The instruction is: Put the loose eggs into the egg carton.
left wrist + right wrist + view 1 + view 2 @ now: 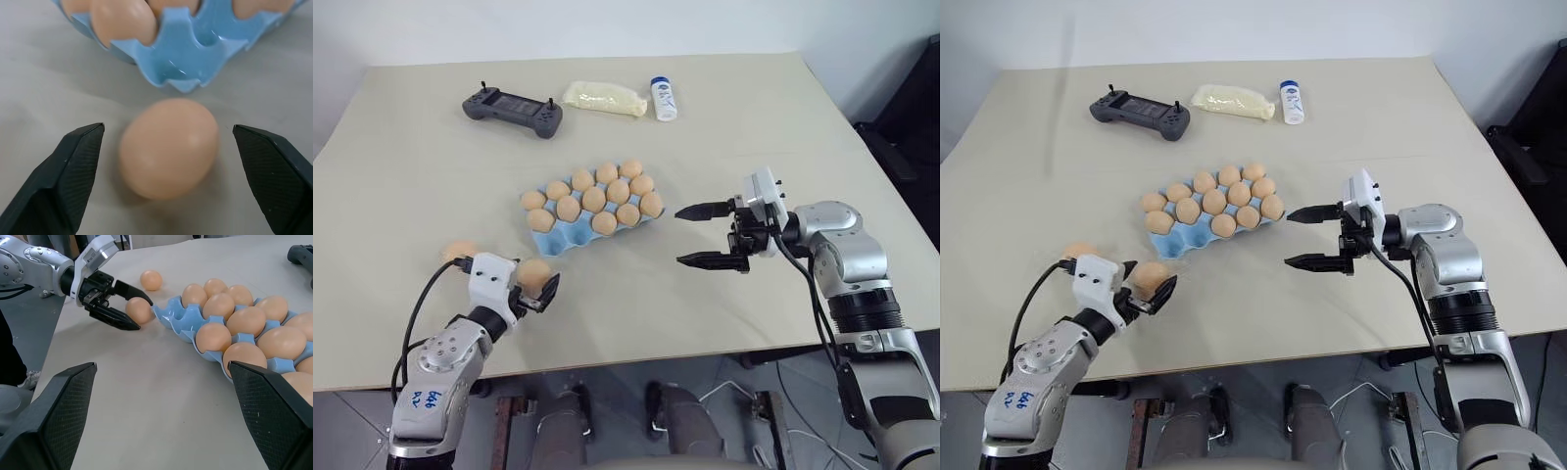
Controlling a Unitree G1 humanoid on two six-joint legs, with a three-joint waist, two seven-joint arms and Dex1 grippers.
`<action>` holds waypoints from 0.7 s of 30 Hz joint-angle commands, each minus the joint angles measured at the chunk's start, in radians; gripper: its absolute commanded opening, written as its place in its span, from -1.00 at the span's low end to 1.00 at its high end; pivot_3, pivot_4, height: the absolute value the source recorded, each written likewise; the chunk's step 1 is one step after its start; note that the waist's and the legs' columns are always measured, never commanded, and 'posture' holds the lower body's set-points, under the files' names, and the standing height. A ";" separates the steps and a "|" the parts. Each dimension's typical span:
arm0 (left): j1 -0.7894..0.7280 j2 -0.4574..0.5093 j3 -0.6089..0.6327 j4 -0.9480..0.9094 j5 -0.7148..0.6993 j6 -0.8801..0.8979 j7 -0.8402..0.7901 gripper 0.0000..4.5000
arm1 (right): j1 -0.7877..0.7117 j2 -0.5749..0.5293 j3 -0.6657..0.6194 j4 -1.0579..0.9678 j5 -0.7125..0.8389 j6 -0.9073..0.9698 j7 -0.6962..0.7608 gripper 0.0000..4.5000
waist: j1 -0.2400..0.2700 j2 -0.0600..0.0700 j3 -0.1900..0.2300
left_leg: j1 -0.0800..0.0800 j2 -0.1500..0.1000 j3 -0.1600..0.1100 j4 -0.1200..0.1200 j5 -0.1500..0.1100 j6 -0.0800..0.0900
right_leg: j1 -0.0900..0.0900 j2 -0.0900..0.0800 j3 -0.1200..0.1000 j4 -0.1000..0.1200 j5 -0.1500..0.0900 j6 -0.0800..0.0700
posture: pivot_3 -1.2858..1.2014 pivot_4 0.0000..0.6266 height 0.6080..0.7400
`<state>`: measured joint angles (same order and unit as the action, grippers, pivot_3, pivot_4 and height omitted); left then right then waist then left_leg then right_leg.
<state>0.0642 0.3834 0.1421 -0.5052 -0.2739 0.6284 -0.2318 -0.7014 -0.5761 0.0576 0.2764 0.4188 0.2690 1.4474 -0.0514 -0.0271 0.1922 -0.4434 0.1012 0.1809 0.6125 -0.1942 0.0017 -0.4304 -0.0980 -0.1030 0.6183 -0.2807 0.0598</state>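
Note:
The light blue egg carton (570, 244) sits mid-table, most cups filled with tan eggs; its near corner cups (188, 58) are bare. One loose egg (534, 273) lies on the table just in front of that corner. My left gripper (537, 280) is open, low over the table, its fingers (73, 166) on either side of this egg with a gap at each side. A second loose egg (458, 250) rests further left, behind the left wrist. My right gripper (678, 236) hangs open and empty to the right of the carton, pointing at it.
At the table's far side lie a dark grey controller (512, 110), a pale plastic bag (604, 97) and a small white bottle (664, 99). The table's front edge (636, 354) runs just behind my left hand. A dark chair (911, 117) stands at the far right.

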 commanded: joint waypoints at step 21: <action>-0.288 0.161 0.100 -0.020 -0.119 -0.081 -0.213 -0.04 | 0.020 -0.025 -0.036 -0.040 0.016 -0.009 -0.014 1.00 | 0.018 0.000 0.000 | 0.000 -0.001 0.000 0.000 0.000 -0.001 | 0.000 0.000 0.000 0.001 0.000 0.000 | 0.03 -0.52 1.00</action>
<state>-0.1932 0.5498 0.2522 -0.5352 -0.3890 0.5895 -0.4324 -0.6860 -0.5830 0.0502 0.2753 0.4188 0.2631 1.4393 -0.0339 -0.0271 0.1922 -0.4428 0.1003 0.1814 0.6123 -0.1938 0.0008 -0.4307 -0.0982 -0.1036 0.6197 -0.2809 0.0596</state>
